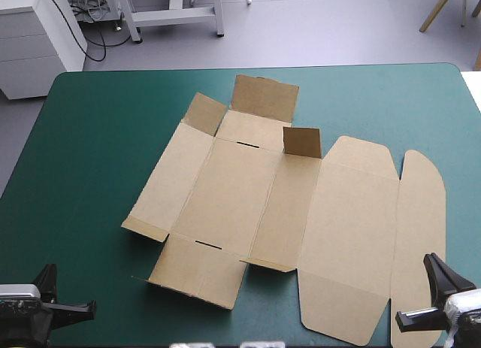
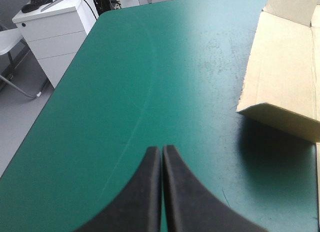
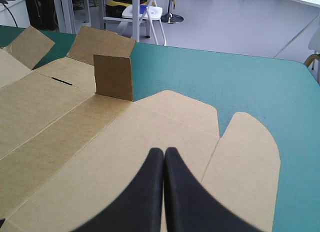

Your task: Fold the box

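Observation:
The brown box [image 1: 255, 205] lies spread out as a cut sheet in the middle of the teal-green table [image 1: 98, 122], its lid panel [image 1: 353, 235] flat toward the right. Three small flaps at the far side stand partly raised, among them one upright flap [image 1: 302, 142], also seen as the upright flap [image 3: 114, 76] in the right wrist view. My left gripper [image 2: 161, 151] is shut at the near left corner, over bare cover, with the box's left wall [image 2: 285, 86] off to its side. My right gripper [image 3: 164, 153] is shut, hovering over the lid panel [image 3: 150, 137] at the near right.
A white cabinet [image 1: 37, 40] stands beyond the table's far left corner. Bare teal-green cover runs along the left side [image 2: 150, 66] and the far right [image 3: 240, 81].

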Robot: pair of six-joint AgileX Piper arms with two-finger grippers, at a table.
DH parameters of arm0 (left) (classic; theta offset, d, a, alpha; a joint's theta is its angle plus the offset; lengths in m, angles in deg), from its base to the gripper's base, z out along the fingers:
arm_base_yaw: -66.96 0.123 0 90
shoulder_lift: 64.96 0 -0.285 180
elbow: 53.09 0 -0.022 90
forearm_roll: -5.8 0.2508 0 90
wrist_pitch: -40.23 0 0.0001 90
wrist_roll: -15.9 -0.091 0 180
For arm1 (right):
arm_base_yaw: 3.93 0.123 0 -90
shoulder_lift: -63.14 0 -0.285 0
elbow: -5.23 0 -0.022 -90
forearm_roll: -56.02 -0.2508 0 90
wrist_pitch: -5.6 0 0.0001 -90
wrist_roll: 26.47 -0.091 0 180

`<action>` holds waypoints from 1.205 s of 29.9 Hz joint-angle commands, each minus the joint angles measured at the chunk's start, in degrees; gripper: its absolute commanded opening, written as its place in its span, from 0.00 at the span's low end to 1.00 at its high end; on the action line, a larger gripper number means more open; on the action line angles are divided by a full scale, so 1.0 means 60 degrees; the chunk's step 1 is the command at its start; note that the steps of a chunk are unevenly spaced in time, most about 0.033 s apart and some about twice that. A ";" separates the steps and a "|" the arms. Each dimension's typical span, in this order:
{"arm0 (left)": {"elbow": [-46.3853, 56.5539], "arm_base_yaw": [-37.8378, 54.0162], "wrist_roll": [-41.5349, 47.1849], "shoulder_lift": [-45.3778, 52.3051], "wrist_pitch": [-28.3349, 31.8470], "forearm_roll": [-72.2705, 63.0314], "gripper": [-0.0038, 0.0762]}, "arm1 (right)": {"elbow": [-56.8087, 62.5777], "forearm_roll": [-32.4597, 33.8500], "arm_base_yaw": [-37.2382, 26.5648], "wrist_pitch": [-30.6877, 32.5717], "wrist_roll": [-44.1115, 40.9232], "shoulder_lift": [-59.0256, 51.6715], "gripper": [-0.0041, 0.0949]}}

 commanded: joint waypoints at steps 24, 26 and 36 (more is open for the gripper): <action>-0.0198 -0.0048 0.0082 0.0115 0.0731 -0.0004 0.04 | -0.0204 -0.0279 0.0056 -0.0754 0.0028 -0.0162 0.15; -0.0198 -0.0048 0.0082 0.0115 0.0731 -0.0004 0.04 | -0.0204 -0.0279 0.0056 -0.0754 0.0028 -0.0162 0.25; -0.0198 -0.0048 0.0082 0.0115 0.0731 -0.0004 0.04 | -0.0204 -0.0279 0.0056 -0.0754 -0.0113 -0.0162 0.78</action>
